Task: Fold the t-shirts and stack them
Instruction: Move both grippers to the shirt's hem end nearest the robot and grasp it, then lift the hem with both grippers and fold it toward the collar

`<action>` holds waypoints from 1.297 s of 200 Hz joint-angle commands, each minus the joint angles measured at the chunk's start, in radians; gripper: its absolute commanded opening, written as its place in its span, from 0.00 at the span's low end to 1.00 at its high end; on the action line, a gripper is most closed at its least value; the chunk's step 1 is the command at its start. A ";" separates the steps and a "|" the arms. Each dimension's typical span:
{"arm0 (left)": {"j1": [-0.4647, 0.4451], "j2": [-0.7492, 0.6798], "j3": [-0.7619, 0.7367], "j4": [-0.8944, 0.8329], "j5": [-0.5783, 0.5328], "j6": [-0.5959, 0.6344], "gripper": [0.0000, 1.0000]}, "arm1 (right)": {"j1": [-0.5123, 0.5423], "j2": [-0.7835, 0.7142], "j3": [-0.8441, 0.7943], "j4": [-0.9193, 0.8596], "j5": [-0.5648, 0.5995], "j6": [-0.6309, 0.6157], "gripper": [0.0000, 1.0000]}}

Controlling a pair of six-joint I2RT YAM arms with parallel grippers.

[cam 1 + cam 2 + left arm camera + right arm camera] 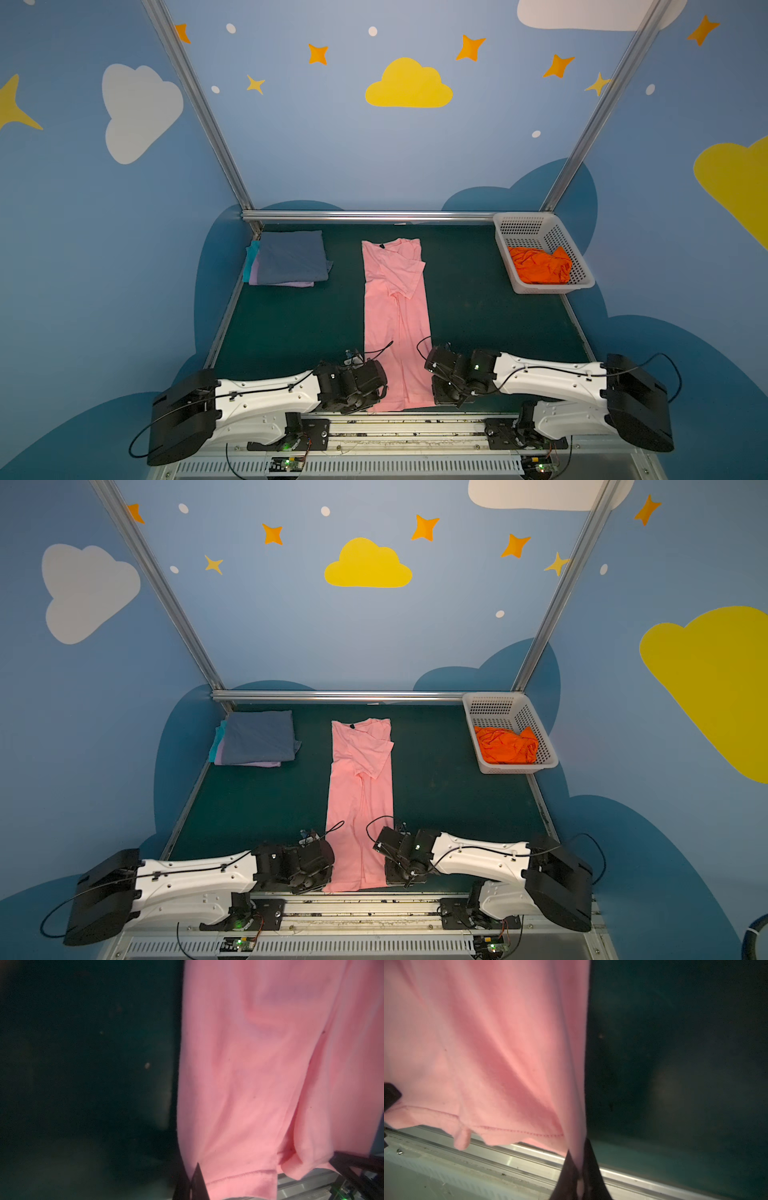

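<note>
Pinching soft pink t-shirt [395, 307] hem, long narrow strip | left claw [195, 1182] clamped on corner | right claw [579, 1169] clamped likewise

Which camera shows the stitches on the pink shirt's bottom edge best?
The right wrist view: the pink t-shirt is close, and its stitched hem runs long and clear. The left wrist view shows a shorter stretch; in both top views the hem is too small for stitches.
</note>
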 commanded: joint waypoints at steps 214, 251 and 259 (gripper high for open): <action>0.774 0.596 0.901 -0.168 0.195 0.626 0.04 | -0.750 0.646 0.970 -0.024 -0.312 -0.450 0.05; 0.845 0.767 1.002 -0.158 0.243 0.640 0.04 | -0.774 0.888 1.185 -0.059 -0.394 -0.477 0.06; 0.860 0.799 1.019 -0.148 0.255 0.638 0.04 | -0.775 0.933 1.228 -0.075 -0.402 -0.484 0.07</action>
